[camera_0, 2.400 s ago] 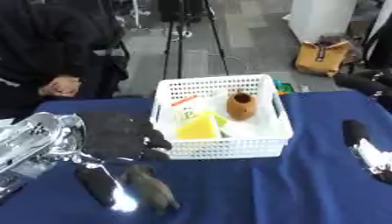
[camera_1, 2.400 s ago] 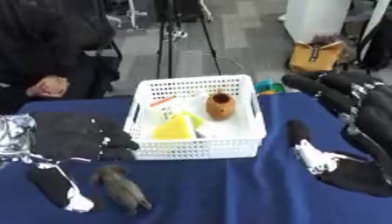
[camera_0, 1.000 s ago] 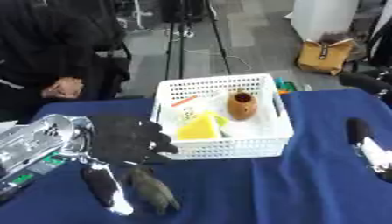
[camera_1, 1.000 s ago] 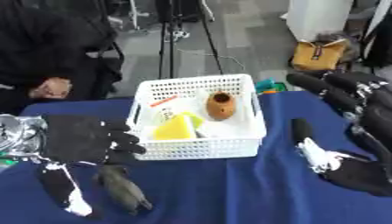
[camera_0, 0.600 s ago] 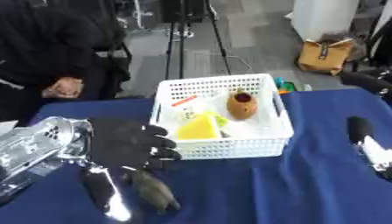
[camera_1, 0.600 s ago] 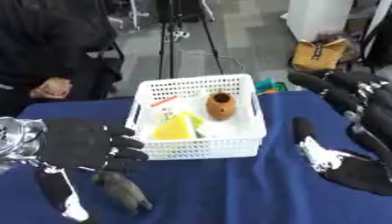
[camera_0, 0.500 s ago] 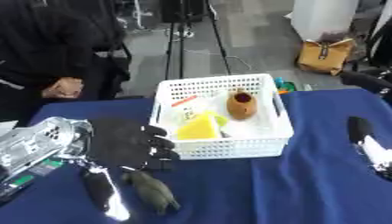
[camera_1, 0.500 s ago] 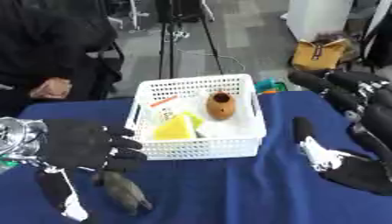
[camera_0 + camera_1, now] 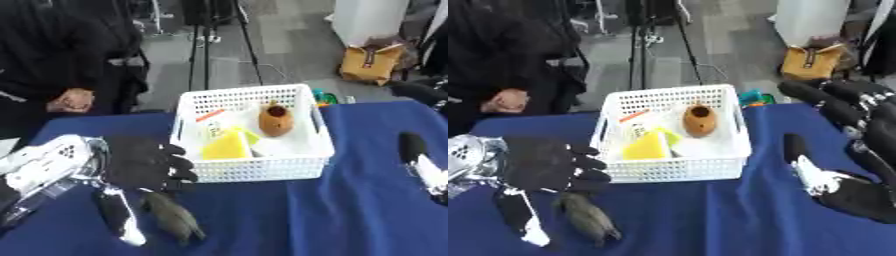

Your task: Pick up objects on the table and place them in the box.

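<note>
Nearest to me on the blue bench (image 9: pixel 350 220) lies one item: a grey-brown object (image 9: pixel 172 221). My left hand (image 9: pixel 144 162) hovers just above it, palm down, fingers slightly curled and holding nothing. My right hand (image 9: pixel 846 150) rests idle at the right edge, fingers extended and open, holding nothing. Beyond the left hand stands the white box (image 9: pixel 319 150), a perforated basket. Inside it I observe a yellow wedge (image 9: pixel 227 146), a brown rounded item (image 9: pixel 275 120) and a white packet (image 9: pixel 214 127).
</note>
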Action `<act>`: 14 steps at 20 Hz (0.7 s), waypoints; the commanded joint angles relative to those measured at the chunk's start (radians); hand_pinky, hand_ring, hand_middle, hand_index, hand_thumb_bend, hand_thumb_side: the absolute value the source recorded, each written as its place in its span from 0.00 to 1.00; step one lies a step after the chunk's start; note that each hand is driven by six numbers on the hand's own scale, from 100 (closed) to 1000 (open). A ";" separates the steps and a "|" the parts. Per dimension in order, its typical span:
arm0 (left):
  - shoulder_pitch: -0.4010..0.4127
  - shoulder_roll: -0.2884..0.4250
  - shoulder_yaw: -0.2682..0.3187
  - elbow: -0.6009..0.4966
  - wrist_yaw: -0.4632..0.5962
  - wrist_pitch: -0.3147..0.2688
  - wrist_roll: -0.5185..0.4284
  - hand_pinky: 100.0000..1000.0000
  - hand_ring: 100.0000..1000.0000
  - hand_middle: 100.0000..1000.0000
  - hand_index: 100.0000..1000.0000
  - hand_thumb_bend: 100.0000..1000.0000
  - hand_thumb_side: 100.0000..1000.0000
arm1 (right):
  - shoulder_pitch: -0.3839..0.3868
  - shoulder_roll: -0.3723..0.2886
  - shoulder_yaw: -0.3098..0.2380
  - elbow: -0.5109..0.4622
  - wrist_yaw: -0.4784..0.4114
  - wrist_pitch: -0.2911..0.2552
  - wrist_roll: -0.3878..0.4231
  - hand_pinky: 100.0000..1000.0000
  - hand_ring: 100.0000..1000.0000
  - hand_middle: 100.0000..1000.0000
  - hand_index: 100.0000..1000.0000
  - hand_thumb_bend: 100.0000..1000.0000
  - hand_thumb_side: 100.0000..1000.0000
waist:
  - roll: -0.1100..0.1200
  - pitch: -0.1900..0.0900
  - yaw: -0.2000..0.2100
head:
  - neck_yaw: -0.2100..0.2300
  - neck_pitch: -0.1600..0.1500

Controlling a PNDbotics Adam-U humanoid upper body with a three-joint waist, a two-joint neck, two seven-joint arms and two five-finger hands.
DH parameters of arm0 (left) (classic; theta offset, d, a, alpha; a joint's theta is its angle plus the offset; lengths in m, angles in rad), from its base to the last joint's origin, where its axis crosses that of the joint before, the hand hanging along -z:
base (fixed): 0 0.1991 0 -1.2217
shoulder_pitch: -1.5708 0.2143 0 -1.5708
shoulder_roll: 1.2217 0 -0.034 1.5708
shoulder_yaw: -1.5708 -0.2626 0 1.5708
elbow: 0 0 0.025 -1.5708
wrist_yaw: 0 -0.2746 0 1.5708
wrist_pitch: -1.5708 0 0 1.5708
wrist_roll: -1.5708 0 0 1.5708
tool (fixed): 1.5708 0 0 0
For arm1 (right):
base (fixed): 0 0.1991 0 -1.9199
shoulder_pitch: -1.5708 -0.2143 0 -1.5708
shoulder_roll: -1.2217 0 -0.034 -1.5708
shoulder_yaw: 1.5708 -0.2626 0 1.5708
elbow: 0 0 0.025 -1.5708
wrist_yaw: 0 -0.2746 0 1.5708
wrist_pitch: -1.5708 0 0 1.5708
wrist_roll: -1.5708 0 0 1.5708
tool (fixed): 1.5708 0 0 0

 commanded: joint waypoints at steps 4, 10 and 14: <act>-0.032 0.000 -0.002 0.030 -0.045 -0.143 -0.045 1.00 0.95 0.90 0.99 0.52 1.00 | -0.007 -0.018 -0.017 -0.007 -0.009 0.009 -0.019 0.64 0.73 0.73 0.94 0.00 1.00 | -0.002 -0.015 -0.002 | 0.003 -0.013; -0.041 -0.017 -0.014 0.072 -0.082 -0.163 0.019 1.00 0.94 0.87 0.97 0.52 1.00 | -0.004 -0.021 -0.020 -0.006 -0.006 0.016 -0.032 0.64 0.73 0.72 0.94 0.00 1.00 | -0.001 -0.014 -0.005 | 0.004 -0.014; -0.043 -0.029 -0.028 0.106 -0.107 -0.179 0.039 1.00 0.93 0.86 0.96 0.50 1.00 | -0.003 -0.022 -0.025 -0.005 -0.005 0.022 -0.041 0.65 0.73 0.72 0.94 0.00 1.00 | 0.001 -0.013 -0.007 | 0.004 -0.015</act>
